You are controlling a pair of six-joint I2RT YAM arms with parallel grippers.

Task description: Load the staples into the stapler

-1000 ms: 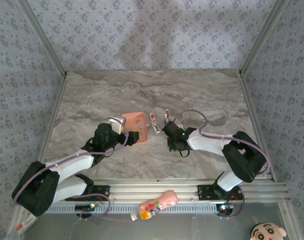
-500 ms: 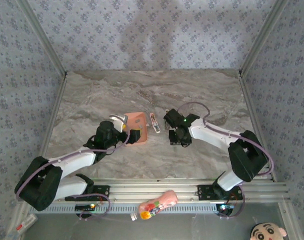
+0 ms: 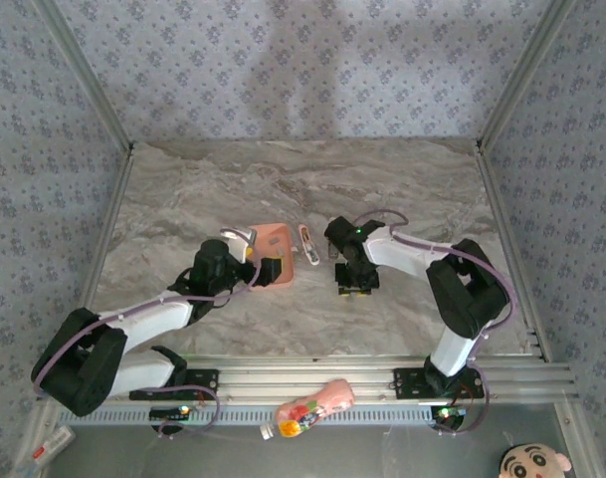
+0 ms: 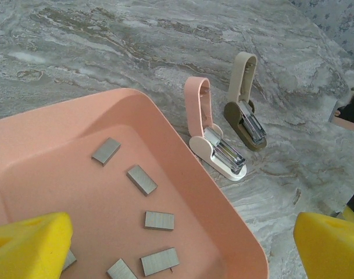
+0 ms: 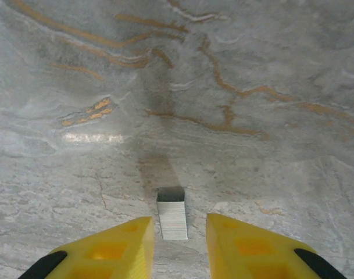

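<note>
Several grey staples (image 4: 159, 220) lie in the salmon-pink tray (image 4: 223, 215), under my left gripper (image 4: 182, 247), whose yellow fingers (image 4: 31, 244) stand wide open over it. The tray (image 3: 275, 237) is mid-table, with the left gripper (image 3: 255, 257) at its near-left edge. The pink-and-white stapler (image 4: 214, 148) lies just right of the tray with its lid raised and its metal channel bare; from above the stapler (image 3: 307, 242) shows as a small strip. My right gripper (image 5: 178, 244) is open a little, and one staple strip (image 5: 172, 218) lies on the marble between its tips, gaps either side.
A beige-and-brown stapler (image 4: 246, 119), also lid-up, lies right of the pink one. A pink bottle with a colourful label (image 3: 307, 408) rests on the front rail, and a cartoon face (image 3: 534, 463) is at the bottom right. Patterned walls enclose the marble table (image 3: 183, 199).
My right gripper has turned a little, almost in place, and parted its jaws slightly. The left arm has shifted only a little.
</note>
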